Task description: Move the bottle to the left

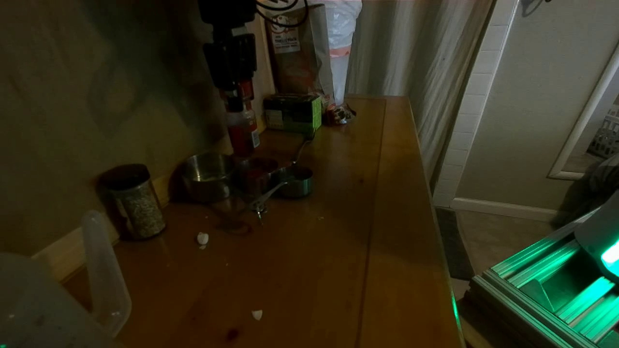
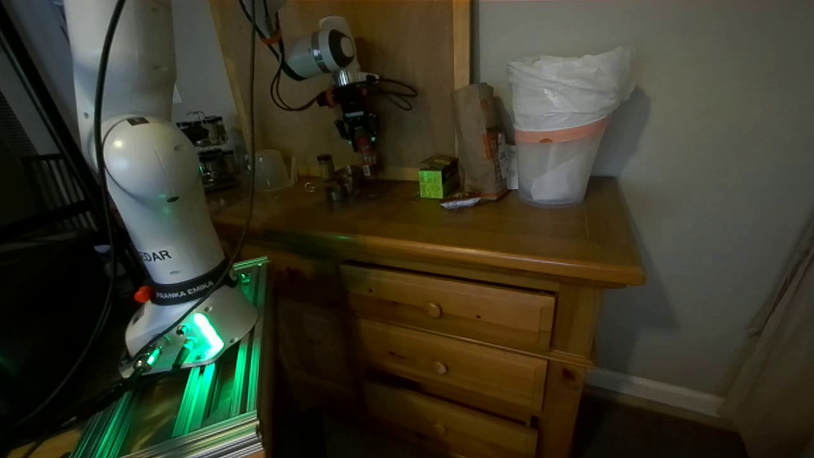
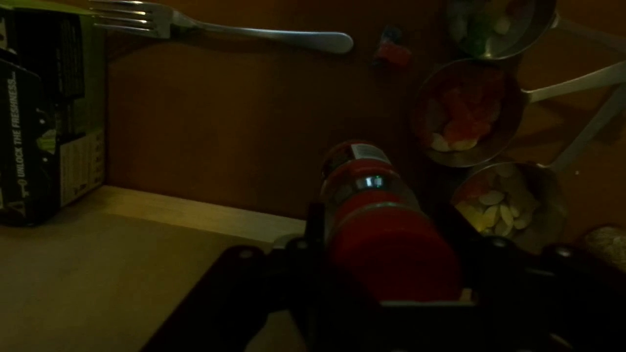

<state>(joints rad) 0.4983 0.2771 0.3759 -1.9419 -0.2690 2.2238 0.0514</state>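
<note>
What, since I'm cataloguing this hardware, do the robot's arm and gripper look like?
The arm is white with rounded segments; its low black band reads FRANKA EMIKA, above a green light. Black cables loop along it. The gripper is black, angular and two-fingered.

Jug cropped, bottle partly hidden.

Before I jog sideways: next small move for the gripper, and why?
I'd likely lower the gripper slightly, straight down. It looks clamped on the red-capped bottle, metal cups stand close by, and I can't tell whether the bottle's base clears the counter, so a little extra height should cut the risk of dragging or bumping.
</note>
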